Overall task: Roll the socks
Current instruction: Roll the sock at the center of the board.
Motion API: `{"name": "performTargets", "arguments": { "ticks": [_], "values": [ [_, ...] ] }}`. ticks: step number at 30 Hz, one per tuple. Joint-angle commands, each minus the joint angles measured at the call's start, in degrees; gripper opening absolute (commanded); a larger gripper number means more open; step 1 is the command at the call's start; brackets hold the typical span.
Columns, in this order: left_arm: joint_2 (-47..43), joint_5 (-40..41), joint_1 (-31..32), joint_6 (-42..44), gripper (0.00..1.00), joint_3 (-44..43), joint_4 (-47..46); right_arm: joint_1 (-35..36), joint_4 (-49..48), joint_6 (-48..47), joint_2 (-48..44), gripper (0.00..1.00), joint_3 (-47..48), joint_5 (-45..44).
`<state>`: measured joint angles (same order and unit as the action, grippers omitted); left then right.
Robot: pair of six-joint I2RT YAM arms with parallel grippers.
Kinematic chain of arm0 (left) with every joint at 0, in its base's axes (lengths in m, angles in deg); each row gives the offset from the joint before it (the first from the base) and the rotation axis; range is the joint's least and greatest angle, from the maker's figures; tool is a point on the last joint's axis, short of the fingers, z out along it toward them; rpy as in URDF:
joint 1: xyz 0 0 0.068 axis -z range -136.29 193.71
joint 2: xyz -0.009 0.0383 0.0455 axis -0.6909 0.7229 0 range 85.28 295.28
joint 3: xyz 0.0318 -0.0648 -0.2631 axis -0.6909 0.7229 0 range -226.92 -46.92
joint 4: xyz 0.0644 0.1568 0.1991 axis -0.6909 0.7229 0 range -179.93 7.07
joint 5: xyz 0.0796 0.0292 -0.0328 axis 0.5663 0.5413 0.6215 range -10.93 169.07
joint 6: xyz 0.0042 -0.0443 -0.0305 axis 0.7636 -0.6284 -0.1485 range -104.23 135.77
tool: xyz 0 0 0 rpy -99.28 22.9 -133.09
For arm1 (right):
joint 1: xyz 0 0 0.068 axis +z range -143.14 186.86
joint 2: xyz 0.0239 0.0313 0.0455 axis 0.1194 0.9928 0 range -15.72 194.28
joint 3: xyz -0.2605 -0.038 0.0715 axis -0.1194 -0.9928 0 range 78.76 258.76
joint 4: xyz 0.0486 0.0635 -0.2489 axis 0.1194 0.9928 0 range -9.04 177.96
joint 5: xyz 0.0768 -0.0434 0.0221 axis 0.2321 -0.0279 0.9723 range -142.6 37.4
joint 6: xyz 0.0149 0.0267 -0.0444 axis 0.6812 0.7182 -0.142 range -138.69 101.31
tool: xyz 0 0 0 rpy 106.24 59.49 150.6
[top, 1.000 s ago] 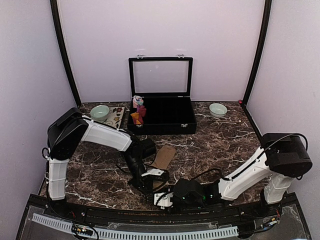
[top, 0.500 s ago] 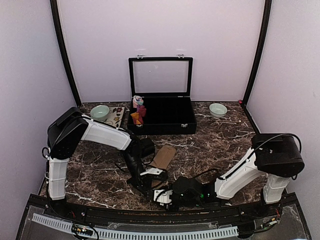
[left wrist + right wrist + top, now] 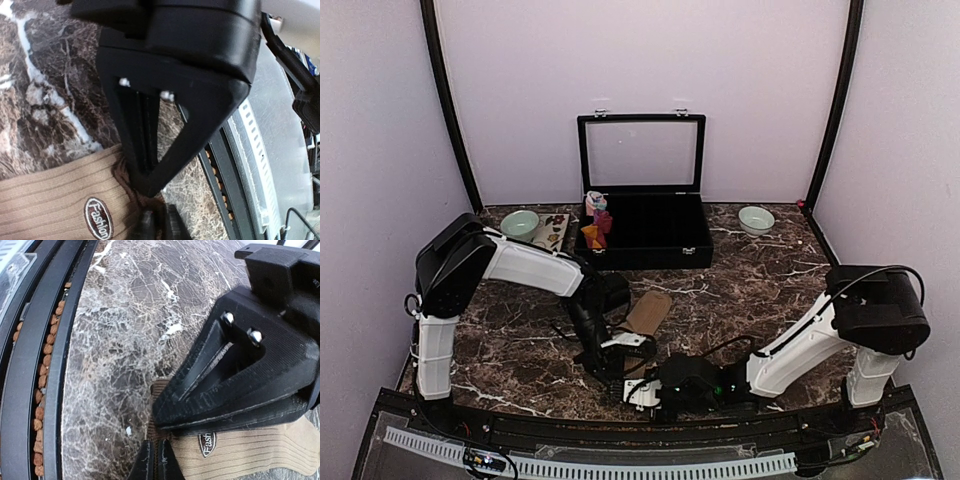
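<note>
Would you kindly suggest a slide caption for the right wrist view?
Right end effector shut on the tan sock at the near edge of the marble table.

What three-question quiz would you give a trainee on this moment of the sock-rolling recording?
1. True or false: the tan sock lies inside the black case.
2. Pick one. The left gripper and the right gripper are: A) both open, high above the sock; B) both at the sock's near end; C) both reaching into the case.
3. Fill in: the oval label on the sock reads ____.

Key: 1 false, it lies flat on the table in front of the case; 2 B; 3 Fashion.
</note>
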<state>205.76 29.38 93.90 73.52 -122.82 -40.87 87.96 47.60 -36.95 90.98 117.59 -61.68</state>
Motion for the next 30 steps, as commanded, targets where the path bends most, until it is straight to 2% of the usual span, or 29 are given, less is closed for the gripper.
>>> {"name": "performTargets", "arguments": {
  "ticks": [1,2,3,4,10,11,13,18,24,30],
  "values": [
    [-2.4,0.7,-1.3,-3.1,0.25,0.3,-0.5,-0.2,10.2,5.4,2.7,0.0,0.6,0.1],
    [-3.5,0.9,-1.7,-4.1,0.3,1.2,-1.6,-0.2,10.2,6.9,3.0,0.0,0.5,0.7],
    [-5.0,1.5,-2.0,-5.2,0.43,2.5,-3.3,-0.2,10.1,8.3,3.2,0.0,0.3,1.2],
    [-6.5,2.7,-2.3,-6.3,0.52,4.0,-4.8,-0.2,9.9,9.9,3.4,0.0,-0.1,1.6],
    [-18.9,6.0,-6.1,-14.2,0.57,15.9,-18.7,-0.2,7.9,15.5,3.1,0.0,-2.6,3.7],
    [-21.3,6.3,-7.0,-15.3,0.69,18.3,-21.6,-0.2,8.0,16.0,3.1,0.0,-2.8,4.2],
    [-26.7,8.9,-8.0,-16.3,0.73,24.0,-27.1,-0.2,8.2,16.9,2.9,0.0,-3.0,4.9],
    [-30.5,13.3,-8.2,-14.5,0.69,27.6,-28.3,-1.7,10.2,21.3,2.9,0.0,-2.5,9.1],
    [-31.7,12.7,-6.9,-7.6,0.61,24.0,-18.2,-7.8,15.1,32.8,6.7,0.0,0.5,23.7],
    [-33.9,13.2,-6.4,-6.0,0.52,28.8,-19.7,-11.4,16.1,41.1,9.6,0.0,1.9,29.5]
  ]
}}
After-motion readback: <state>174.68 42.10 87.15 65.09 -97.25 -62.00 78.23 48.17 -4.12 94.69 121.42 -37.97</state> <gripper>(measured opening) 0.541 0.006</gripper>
